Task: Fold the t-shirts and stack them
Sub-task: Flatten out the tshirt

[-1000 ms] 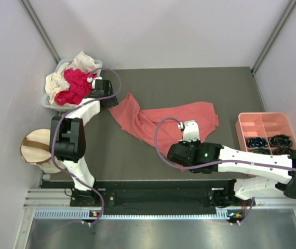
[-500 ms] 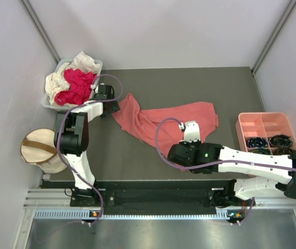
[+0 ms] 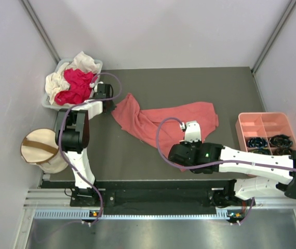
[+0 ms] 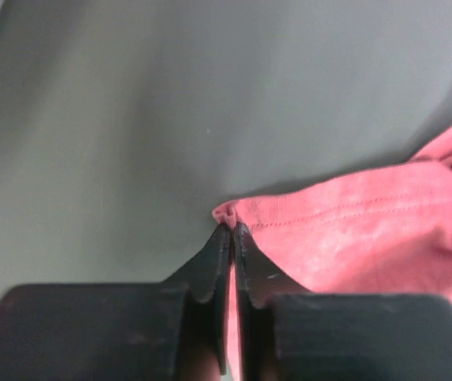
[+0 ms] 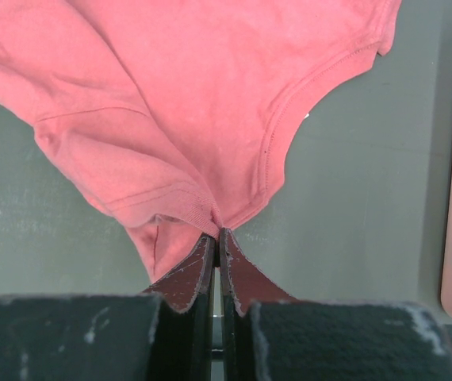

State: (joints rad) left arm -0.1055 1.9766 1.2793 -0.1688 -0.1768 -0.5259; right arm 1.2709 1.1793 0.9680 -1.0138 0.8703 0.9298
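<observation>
Evidently early: the left claw (image 4: 231, 231) and right claw (image 5: 218, 238) are each pinching an edge of the crumpled salmon-pink cloth t-shirt (image 3: 176, 120) on the dark surface (image 3: 200, 85). The magenta-red shirt (image 3: 77, 84) and cream-white shirt (image 3: 54, 82) are waiting unfolded in a grey basket (image 3: 97, 64).

The salmon-pink shirt (image 3: 163, 122) is lying rumpled, pinched by the left gripper (image 4: 231, 232) and the right gripper (image 5: 217, 236). The magenta-red shirt (image 3: 75, 84) and cream shirt (image 3: 83, 61) are sitting heaped beside the left.

Shirt (image 3: 189, 114) between basket (image 3: 97, 64) and tray (image 3: 252, 124)

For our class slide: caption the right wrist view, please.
Right gripper, jaws shut, pinching the salmon-pink t-shirt beside a curved hem.
</observation>
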